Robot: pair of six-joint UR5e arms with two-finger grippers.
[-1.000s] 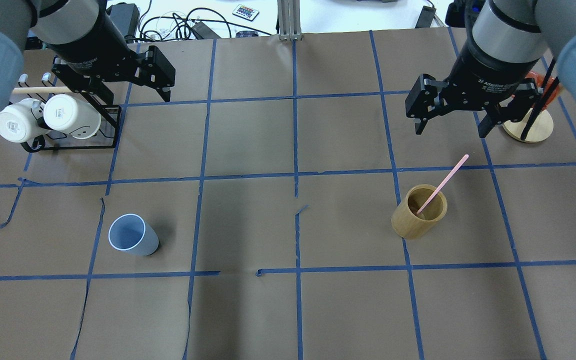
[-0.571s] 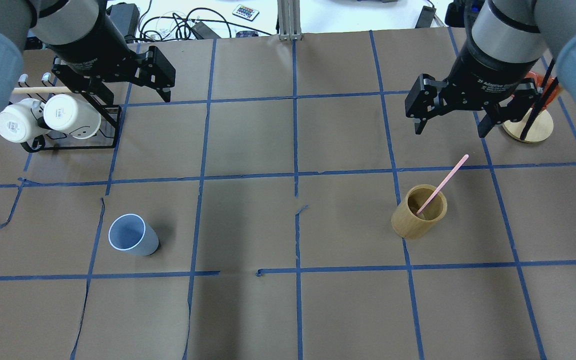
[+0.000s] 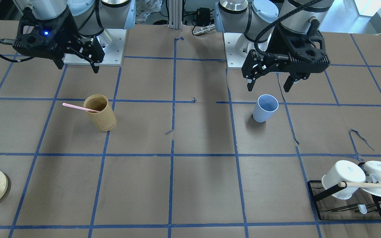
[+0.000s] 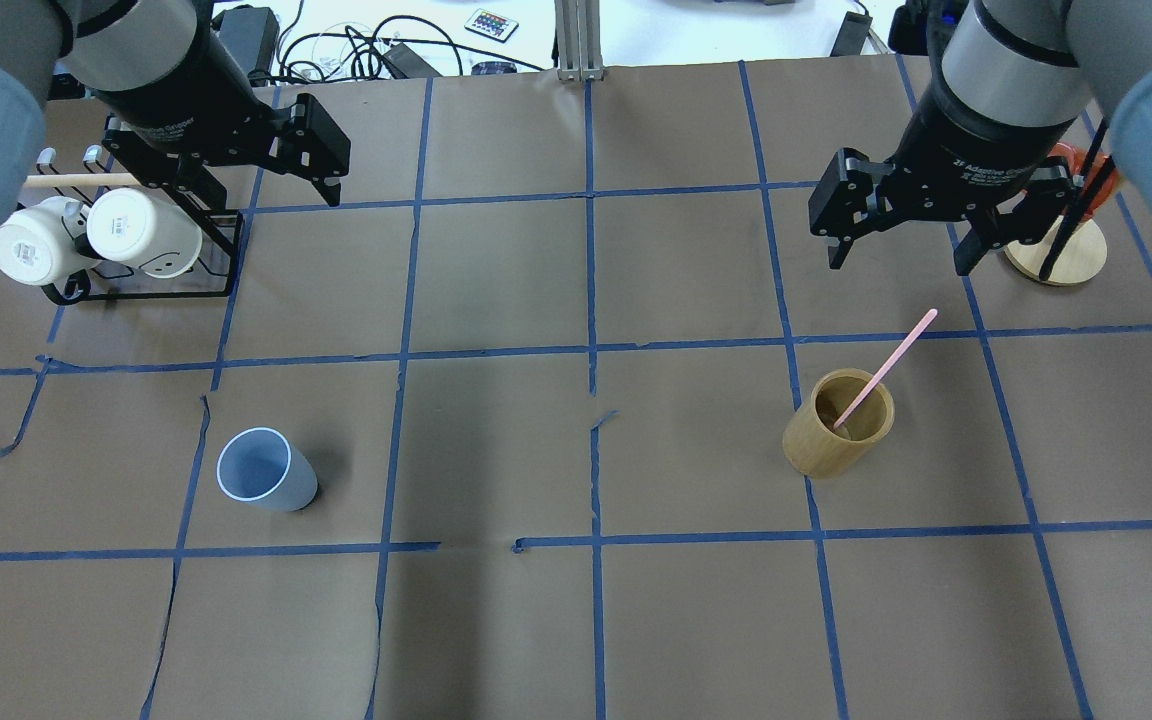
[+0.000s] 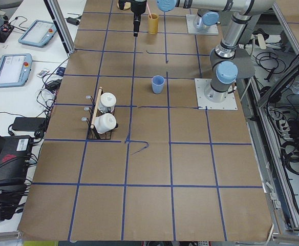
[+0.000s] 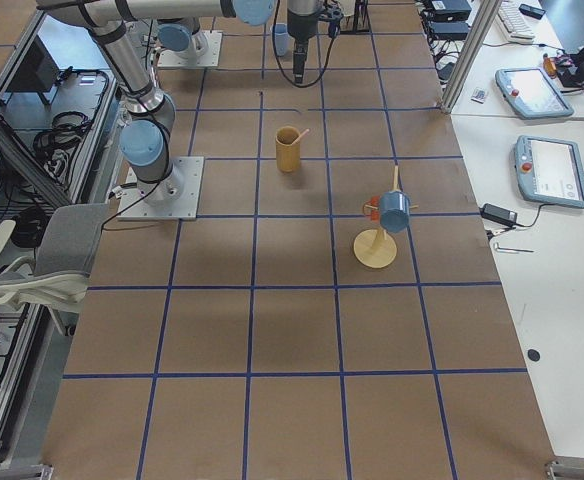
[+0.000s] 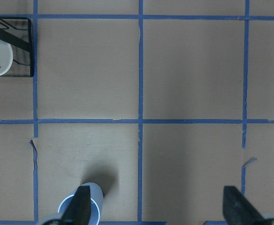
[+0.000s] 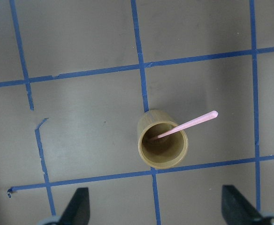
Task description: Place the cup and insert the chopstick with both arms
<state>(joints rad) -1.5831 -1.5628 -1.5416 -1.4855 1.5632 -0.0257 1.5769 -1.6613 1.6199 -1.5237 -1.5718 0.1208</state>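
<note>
The light blue cup (image 4: 266, 470) stands upright on the brown paper, left of centre; it also shows in the front view (image 3: 266, 108). The pink chopstick (image 4: 886, 368) leans inside the tan bamboo cup (image 4: 836, 425), its top sticking out over the rim (image 8: 188, 124). My left gripper (image 4: 271, 185) is open and empty, high above the table near the mug rack, with the blue cup (image 7: 79, 211) at the bottom edge of its wrist view. My right gripper (image 4: 899, 262) is open and empty, above and just beyond the bamboo cup (image 8: 162, 145).
A black rack (image 4: 96, 240) with two white mugs and a wooden rod stands at the far left. A round wooden stand (image 4: 1061, 250) carrying a mug is at the far right, close behind the right gripper. Cables and a remote lie past the far edge.
The right gripper has not moved. The left gripper, the cup, the bamboo cup and the chopstick have not moved.
</note>
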